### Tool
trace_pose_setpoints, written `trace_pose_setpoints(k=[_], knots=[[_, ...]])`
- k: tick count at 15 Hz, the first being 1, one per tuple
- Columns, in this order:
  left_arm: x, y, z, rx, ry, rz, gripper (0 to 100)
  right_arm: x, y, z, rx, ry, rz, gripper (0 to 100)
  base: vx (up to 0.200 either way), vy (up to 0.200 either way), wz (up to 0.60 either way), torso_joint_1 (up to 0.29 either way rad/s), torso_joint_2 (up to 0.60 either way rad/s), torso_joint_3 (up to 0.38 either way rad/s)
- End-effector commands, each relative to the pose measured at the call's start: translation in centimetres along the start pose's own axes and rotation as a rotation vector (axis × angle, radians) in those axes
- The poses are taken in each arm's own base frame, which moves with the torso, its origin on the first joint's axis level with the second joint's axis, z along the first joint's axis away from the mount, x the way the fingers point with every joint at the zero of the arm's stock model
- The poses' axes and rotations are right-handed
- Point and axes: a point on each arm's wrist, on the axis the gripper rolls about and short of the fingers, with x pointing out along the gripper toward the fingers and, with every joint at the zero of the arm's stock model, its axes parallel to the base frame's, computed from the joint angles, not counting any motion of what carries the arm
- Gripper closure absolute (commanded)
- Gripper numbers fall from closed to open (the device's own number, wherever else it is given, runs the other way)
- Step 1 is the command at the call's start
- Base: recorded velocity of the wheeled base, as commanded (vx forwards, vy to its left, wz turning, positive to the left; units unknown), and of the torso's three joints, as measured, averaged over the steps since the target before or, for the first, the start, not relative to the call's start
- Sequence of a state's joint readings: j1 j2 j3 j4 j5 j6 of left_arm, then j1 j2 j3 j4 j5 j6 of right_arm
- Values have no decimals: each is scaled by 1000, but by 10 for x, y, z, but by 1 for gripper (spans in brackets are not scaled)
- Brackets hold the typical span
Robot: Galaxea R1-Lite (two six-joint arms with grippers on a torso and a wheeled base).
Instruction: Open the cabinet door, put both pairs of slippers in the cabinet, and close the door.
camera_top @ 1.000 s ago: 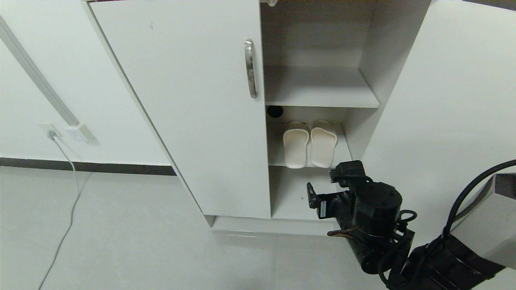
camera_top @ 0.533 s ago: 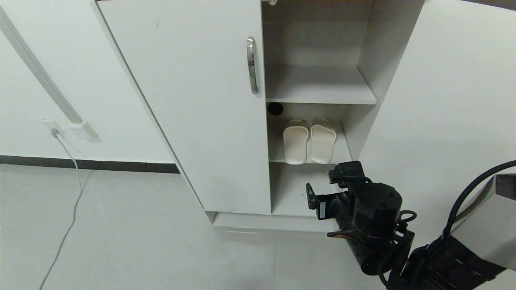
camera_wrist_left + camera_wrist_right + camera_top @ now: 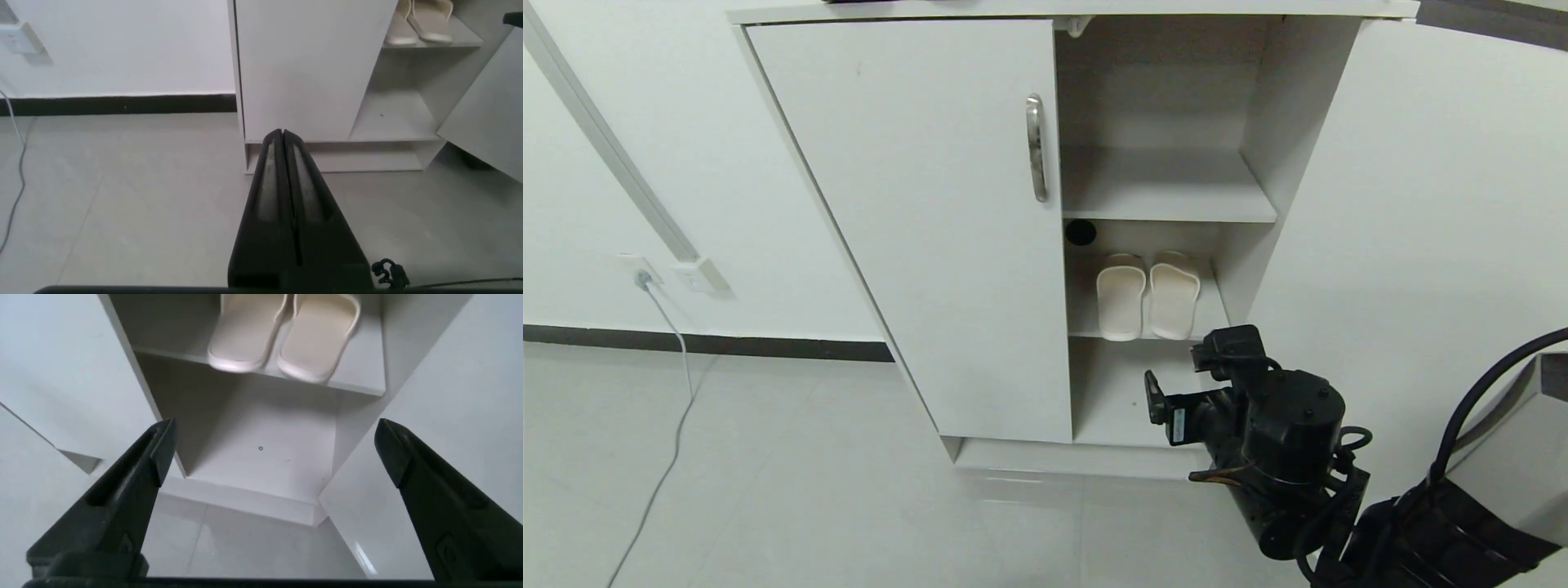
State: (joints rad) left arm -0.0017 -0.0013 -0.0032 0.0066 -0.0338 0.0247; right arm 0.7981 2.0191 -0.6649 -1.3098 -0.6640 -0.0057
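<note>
One pair of slippers (image 3: pixel 1147 296) sits on the cabinet's (image 3: pixel 1282 122) middle shelf (image 3: pixel 1218 317), door (image 3: pixel 1421 204) open, right claw (image 3: pixel 275 431) apart before the lower bay (image 3: pixel 1111 392), left claw (image 3: pixel 282 143) together above the floor (image 3: pixel 122 204); likely next, fetching the second pair.

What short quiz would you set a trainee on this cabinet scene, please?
1. True or false: the white slippers lie on the bottom shelf.
2. Pick one: the right gripper is A) open and empty, B) shut on a slipper, C) shut and empty.
3. Fill the gap: the left gripper has its fingers ____.

Key: 1 false, they lie on the middle shelf; 2 A; 3 shut.
</note>
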Motion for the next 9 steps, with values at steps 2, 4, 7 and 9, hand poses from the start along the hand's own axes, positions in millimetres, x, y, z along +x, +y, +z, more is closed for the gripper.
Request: trace_pose_setpoints(k=[2, 4, 7, 9], knots=[[0, 0, 0, 0, 1, 0, 100, -1, -1, -2, -5, 6, 1, 0, 0, 0, 0, 0, 0, 195], [0, 0, 0, 0, 2, 0, 100, -1, -1, -2, -5, 6, -1, 0, 0, 0, 0, 2, 0, 208], [0, 0, 0, -2, 1, 0, 100, -1, -1, -2, -5, 6, 1, 0, 0, 0, 0, 1, 4, 201], [0, 0, 0, -2, 1, 0, 100, -1, -1, -2, -6, 7, 1, 0, 0, 0, 0, 5, 2, 88]])
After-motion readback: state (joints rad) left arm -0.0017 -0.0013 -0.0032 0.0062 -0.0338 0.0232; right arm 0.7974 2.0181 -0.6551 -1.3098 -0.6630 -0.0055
